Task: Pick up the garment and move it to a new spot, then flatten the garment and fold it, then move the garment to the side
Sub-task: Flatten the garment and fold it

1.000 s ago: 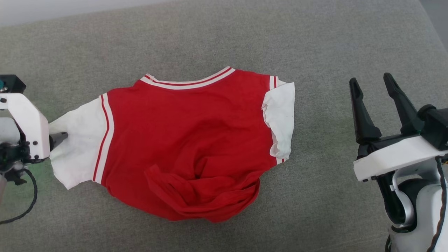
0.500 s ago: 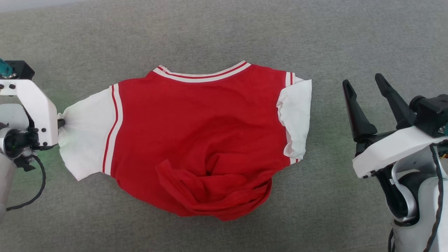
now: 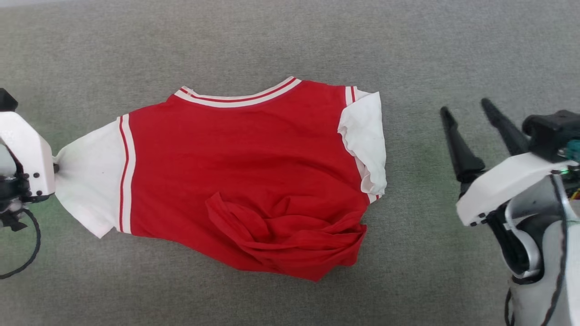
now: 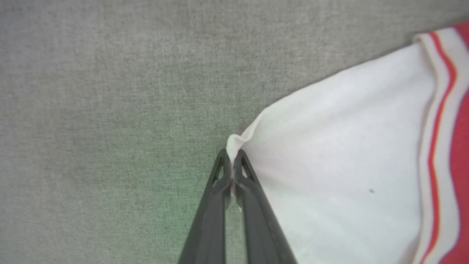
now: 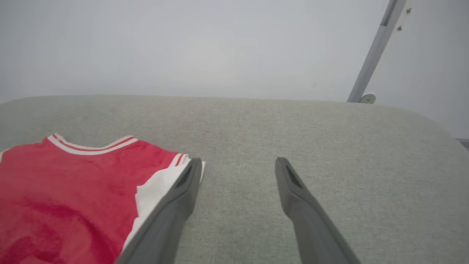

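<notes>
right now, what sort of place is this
Probably a lab or test space: a broad grey fabric-covered surface, a bare pale wall and metal strut behind it, one garment laid out.

we see open grey cushion (image 3: 290,40) beyond the garment (image 3: 235,154), a free strip between its white sleeve (image 3: 364,136) and our right gripper (image 3: 466,106)

The head view looks almost straight down from high up at the whole garment (image 3: 244,181) on the cushion (image 3: 290,40). The left wrist view hangs close over its left sleeve (image 4: 329,154). The right wrist view looks low across the cushion toward a wall (image 5: 183,44), sharing the right sleeve (image 5: 154,190).
</notes>
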Robot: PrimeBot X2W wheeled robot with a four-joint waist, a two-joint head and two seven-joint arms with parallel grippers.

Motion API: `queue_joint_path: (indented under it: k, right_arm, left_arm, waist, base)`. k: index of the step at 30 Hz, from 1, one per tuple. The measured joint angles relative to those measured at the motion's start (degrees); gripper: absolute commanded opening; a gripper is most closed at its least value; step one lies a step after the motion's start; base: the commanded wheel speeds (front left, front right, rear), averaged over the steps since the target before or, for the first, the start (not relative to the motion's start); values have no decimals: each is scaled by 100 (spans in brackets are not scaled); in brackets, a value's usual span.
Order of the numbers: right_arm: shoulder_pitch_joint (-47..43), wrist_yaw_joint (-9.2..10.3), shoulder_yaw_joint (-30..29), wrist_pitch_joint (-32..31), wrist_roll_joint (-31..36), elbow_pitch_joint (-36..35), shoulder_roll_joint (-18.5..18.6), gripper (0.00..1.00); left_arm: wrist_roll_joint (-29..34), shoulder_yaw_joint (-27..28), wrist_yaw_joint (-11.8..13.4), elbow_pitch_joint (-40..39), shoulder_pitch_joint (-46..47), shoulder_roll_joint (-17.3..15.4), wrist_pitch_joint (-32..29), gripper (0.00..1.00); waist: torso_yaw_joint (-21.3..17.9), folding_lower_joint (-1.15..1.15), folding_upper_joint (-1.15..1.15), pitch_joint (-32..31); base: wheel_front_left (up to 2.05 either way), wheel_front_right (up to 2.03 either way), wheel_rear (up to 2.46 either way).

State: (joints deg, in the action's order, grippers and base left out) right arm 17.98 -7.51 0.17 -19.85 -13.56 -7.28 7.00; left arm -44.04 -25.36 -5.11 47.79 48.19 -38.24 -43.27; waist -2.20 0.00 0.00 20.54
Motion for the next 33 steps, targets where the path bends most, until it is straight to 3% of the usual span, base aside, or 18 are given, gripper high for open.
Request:
queue_joint_path:
  k: [10,21,27,29,30,33]
  right_arm:
    - [561,0,548,-1416,-425,768,243,100]
    - [1822,0,1110,-2444,-723,2471,579,100]
    - [2329,1,1537,-3058,-894,3053,767,100]
    - [2466,3,1720,-3260,-1035,3163,824,11]
    - [2511,2,1755,-3307,-1096,3195,870,0]
    - [2554,1,1782,-3252,-1230,3254,958,0]
  left_arm:
    - [-69,-127,-27,-1,96,292,69,0]
    - [-42,-322,-103,87,424,753,250,0]
    - [-74,-402,-149,200,541,883,357,0]
    - [-89,-431,-165,238,559,910,400,0]
    - [-97,-442,-169,257,575,922,404,0]
    - [-147,-467,-194,321,626,955,460,0]
  waist:
    - [258,0,0,23]
    - [712,0,0,189]
    - [864,0,0,254]
    - [896,0,0,263]
    - [911,0,0,264]
    - [945,0,0,236]
  base:
    - [0,0,0]
    - [0,0,0]
    - [0,0,0]
    - [0,0,0]
    - [0,0,0]
    - [0,0,0]
